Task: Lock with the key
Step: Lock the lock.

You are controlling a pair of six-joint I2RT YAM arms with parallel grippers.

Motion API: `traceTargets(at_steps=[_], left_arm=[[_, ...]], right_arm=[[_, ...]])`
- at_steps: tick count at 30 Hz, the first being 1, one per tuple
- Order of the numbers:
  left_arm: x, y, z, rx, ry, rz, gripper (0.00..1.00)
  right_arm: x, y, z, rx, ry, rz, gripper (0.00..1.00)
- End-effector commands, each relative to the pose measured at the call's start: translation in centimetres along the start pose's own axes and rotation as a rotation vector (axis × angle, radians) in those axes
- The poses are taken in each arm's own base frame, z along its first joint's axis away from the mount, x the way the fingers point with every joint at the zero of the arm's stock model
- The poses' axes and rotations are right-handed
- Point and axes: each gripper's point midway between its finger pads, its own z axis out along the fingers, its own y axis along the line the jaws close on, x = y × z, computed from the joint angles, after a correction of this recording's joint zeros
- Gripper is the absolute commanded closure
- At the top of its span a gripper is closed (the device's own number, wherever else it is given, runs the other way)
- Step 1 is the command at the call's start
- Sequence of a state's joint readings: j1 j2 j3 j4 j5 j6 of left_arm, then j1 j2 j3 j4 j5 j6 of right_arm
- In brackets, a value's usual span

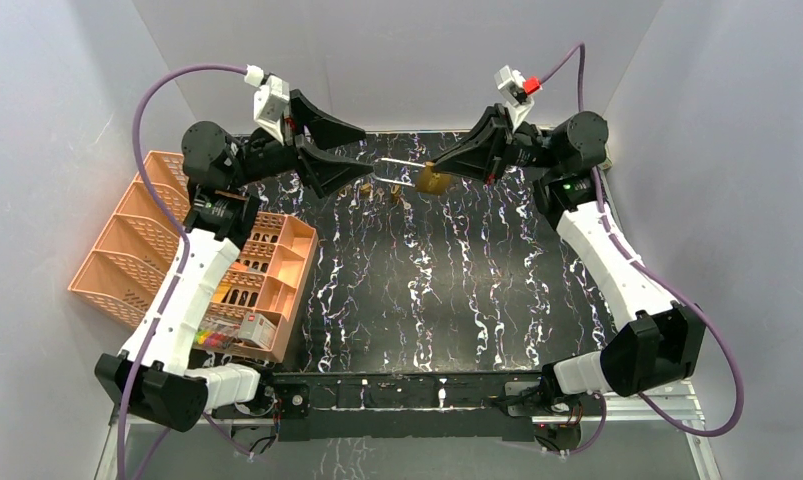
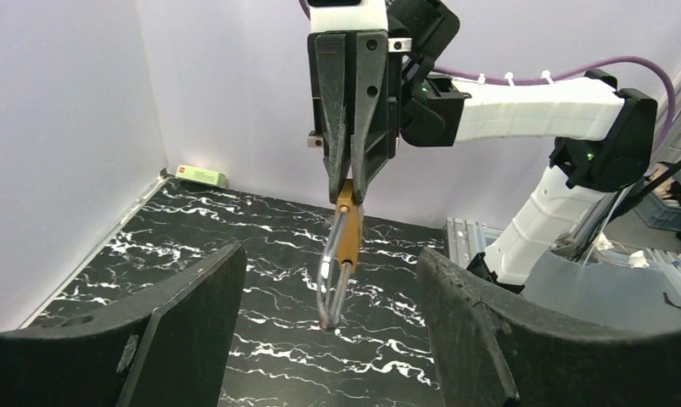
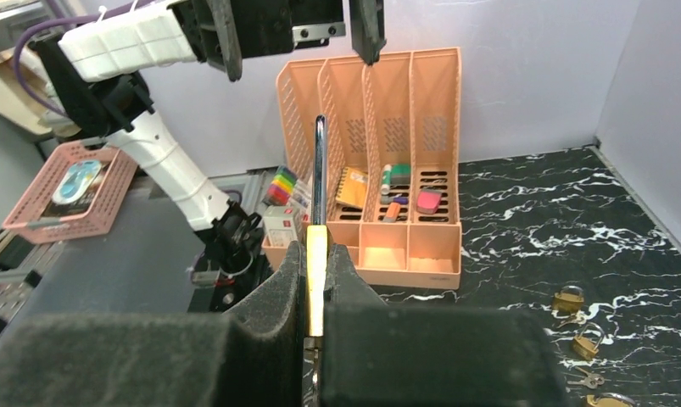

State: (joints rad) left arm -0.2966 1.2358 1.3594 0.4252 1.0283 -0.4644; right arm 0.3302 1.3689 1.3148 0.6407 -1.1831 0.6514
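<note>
My right gripper (image 1: pixel 445 172) is shut on the brass body of a padlock (image 1: pixel 434 181) and holds it above the far middle of the table. The padlock's steel shackle (image 1: pixel 397 163) points left toward my left gripper (image 1: pixel 367 148), which is open and empty, with its jaws spread on either side of the shackle tip. In the left wrist view the padlock (image 2: pixel 348 237) hangs from the right gripper, shackle (image 2: pixel 332 288) toward my open fingers (image 2: pixel 184 331). In the right wrist view the brass body (image 3: pixel 316 263) is pinched edge-on between the pads. I see no key in either gripper.
Three small brass padlocks (image 1: pixel 367 188) lie on the black marble table (image 1: pixel 447 300) below the grippers; they also show in the right wrist view (image 3: pixel 567 298) with small keys (image 3: pixel 581 381) beside them. An orange desk organiser (image 1: pixel 267 265) and file rack (image 1: pixel 117 250) stand at the left.
</note>
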Motion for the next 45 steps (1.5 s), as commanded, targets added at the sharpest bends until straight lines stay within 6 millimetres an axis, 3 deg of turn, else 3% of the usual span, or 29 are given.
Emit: traceTargets(at_steps=[1,6,12,14,16,20,25,28,30,38,40,42,45], left_arm=[[-0.4,-0.4,-0.7,-0.014,0.037,0.029,0.28],[1.2,-0.3,-0.6,0.031,0.105,-0.04,0.28],[2.5,-1.3,-0.7,0.143,0.163,-0.102,0.5],[2.6,-1.5,-0.7,0.157,0.165,-0.108,0.53],[2.6,-1.6,-0.8,0.164,0.162,-0.107,0.52],[2.4,-1.6,-0.6,0.176,0.146,-0.112,0.4],[2.2,-1.6,-0.3,0.21,0.128,-0.123,0.39],[2.6,-1.5,-0.1,0.222,0.131,-0.139,0.59],[3.1,-1.6,0.1,0.234,0.137,-0.154,0.67],[3.8,-1.3,1.1,0.247,0.143,-0.181,0.53],[3.6,-1.3,1.3,0.25,0.14,-0.175,0.66],[3.6,-1.1,1.5,0.246,0.133,-0.173,1.0],[3.6,-1.3,1.6,0.252,0.117,-0.169,1.0]], right_arm=[[-2.9,2.6,0.0,-0.08,0.013,-0.087,1.0],[-3.7,3.0,0.2,-0.107,0.022,-0.091,1.0],[-4.3,2.8,0.4,-0.114,0.023,-0.094,1.0],[-4.4,2.6,0.4,-0.113,0.021,-0.092,1.0],[-4.5,2.5,0.5,-0.113,0.02,-0.093,1.0],[-4.4,2.2,0.6,-0.115,0.019,-0.082,1.0],[-4.3,1.9,0.8,-0.115,0.016,-0.078,1.0],[-4.3,1.7,1.0,-0.115,0.011,-0.076,1.0],[-4.4,1.6,1.2,-0.116,0.007,-0.074,1.0],[-4.2,1.6,2.2,-0.14,0.004,-0.08,1.0],[-4.2,1.6,2.3,-0.143,0.009,-0.083,1.0],[-4.0,1.6,2.5,-0.143,0.014,-0.083,1.0],[-3.9,1.6,2.6,-0.137,0.015,-0.082,1.0]])
